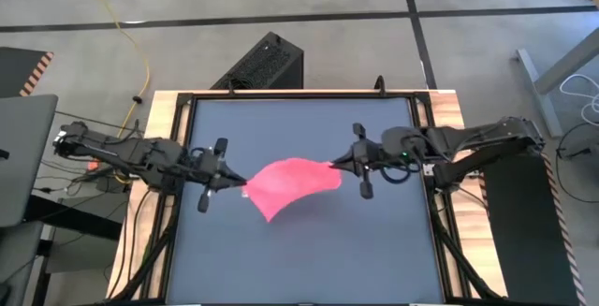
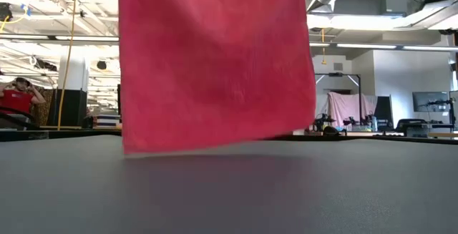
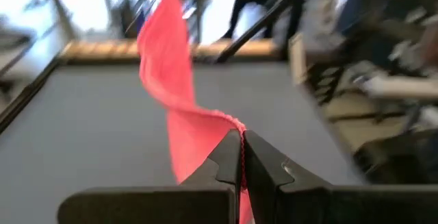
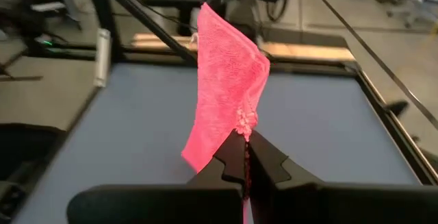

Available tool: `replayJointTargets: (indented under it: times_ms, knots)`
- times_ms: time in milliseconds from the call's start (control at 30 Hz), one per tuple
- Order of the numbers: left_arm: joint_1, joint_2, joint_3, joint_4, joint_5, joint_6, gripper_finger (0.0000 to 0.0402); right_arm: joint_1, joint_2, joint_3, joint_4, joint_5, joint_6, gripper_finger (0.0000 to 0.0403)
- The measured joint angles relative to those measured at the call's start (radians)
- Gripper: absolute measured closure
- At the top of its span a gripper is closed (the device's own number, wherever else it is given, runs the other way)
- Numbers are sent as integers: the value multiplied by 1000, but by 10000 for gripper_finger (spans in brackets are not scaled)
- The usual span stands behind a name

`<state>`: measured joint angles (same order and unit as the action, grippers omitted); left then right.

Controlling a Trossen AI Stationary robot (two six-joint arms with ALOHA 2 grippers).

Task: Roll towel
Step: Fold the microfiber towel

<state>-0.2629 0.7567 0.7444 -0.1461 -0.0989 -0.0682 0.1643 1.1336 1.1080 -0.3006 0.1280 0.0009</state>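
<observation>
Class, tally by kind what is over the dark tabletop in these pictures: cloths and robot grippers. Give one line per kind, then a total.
Pink towel, held up by two corners: 1
Grippers, left gripper and right gripper, each shut on a towel corner: 2
Total: 3

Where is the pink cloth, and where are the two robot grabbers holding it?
Small bright pink soft towel point(image 1: 292, 186): high view, middle of the hanging cloth.
Left gripper point(image 1: 240, 183): high view, tip of its shut jaws at the towel's corner.
Right gripper point(image 1: 334, 165): high view, tip of its shut jaws at the opposite corner.

Overhead looks down; low level; wrists close; all share towel point(image 1: 292, 186).
</observation>
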Motion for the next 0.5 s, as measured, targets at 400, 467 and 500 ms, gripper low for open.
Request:
replayJointTargets:
  times_ms: [400, 467, 500]
  knots:
    - [-34, 30, 0, -53, -193, -80, 401, -23, 64, 0, 11, 4, -9, 381]
    - [-11, 55, 0, -114, -239, -136, 401, -76, 117, 0, 12, 4, -1, 381]
    - [5, 71, 0, -151, -261, -166, 401, -108, 147, 0, 22, 4, 11, 381]
